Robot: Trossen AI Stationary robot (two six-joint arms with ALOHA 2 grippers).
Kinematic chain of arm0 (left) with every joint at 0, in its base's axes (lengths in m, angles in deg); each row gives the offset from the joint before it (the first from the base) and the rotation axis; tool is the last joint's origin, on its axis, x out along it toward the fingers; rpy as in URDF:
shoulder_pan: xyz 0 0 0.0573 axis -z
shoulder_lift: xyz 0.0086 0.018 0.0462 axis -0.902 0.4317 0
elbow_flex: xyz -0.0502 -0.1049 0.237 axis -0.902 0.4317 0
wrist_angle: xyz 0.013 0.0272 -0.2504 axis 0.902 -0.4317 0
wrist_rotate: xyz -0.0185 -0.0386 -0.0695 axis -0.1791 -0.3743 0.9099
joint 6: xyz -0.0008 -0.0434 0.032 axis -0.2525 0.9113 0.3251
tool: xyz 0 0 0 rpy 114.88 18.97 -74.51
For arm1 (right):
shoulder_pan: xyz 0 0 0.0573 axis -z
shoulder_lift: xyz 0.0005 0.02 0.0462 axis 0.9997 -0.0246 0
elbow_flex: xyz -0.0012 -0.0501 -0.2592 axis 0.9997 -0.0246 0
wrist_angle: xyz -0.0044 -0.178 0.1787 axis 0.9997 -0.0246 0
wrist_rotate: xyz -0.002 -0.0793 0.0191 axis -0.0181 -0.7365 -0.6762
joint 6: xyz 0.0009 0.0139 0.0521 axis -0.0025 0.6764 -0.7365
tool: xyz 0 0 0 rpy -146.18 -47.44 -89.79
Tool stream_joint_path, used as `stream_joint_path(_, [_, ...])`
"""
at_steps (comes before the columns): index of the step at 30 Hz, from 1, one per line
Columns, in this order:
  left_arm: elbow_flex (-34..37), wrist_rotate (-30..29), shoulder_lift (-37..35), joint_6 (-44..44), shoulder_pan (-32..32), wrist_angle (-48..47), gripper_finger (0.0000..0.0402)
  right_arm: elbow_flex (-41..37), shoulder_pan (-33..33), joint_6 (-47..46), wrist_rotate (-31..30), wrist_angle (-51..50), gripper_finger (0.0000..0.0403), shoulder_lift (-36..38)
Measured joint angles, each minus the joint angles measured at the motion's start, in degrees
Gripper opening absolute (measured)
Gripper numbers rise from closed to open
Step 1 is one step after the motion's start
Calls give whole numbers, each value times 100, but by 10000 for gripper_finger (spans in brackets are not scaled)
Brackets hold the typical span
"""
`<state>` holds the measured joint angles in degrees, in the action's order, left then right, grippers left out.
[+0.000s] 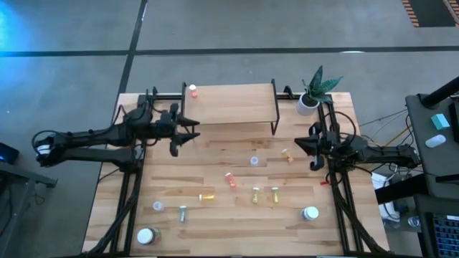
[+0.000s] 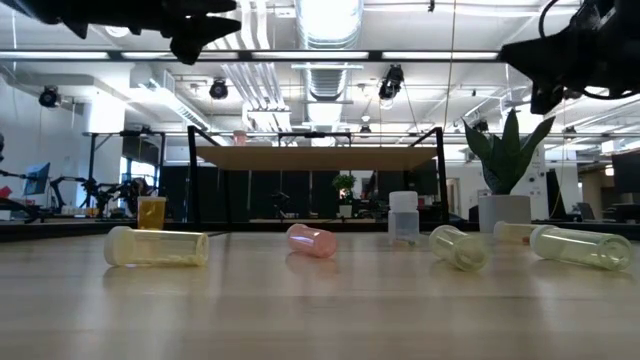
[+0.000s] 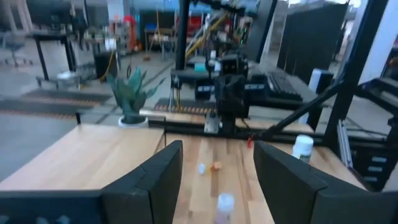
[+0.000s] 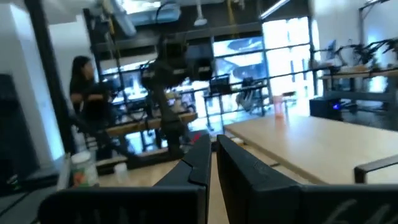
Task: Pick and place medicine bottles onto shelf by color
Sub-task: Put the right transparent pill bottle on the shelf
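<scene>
The shelf [image 1: 233,104] stands at the table's far middle on black legs. One red, white-capped bottle [image 1: 192,91] stands on the shelf's far left corner. Several other medicine bottles are scattered over the table's near half, among them a red one [image 1: 230,179] lying on its side, a yellow one [image 1: 207,195] and a clear one [image 1: 254,161]. My left gripper [image 1: 189,134] is open and holds nothing; it hangs level in the air by the shelf's near left leg. In the left wrist view its fingers [image 3: 161,177] stand wide apart. My right gripper [image 1: 310,148] is shut and holds nothing, raised at the table's right side.
A potted plant [image 1: 315,89] stands right of the shelf at the far right. Two wide white-capped bottles sit near the front edge, one at the left [image 1: 147,235] and one at the right [image 1: 310,213]. Black frame rails run along both table sides. A person [image 4: 84,93] stands beyond the table.
</scene>
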<state>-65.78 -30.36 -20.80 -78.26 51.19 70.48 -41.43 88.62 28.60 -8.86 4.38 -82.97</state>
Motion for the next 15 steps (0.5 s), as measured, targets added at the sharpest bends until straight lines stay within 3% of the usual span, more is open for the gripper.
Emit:
stream_joint_path(5, [431,-18,-18,-30,6,745,182,0,-4,-60,-206,-68,39,-99])
stream_joint_path(15, [534,-132,240,-361,2,1017,182,0,-2,-407,-298,-76,160,-902])
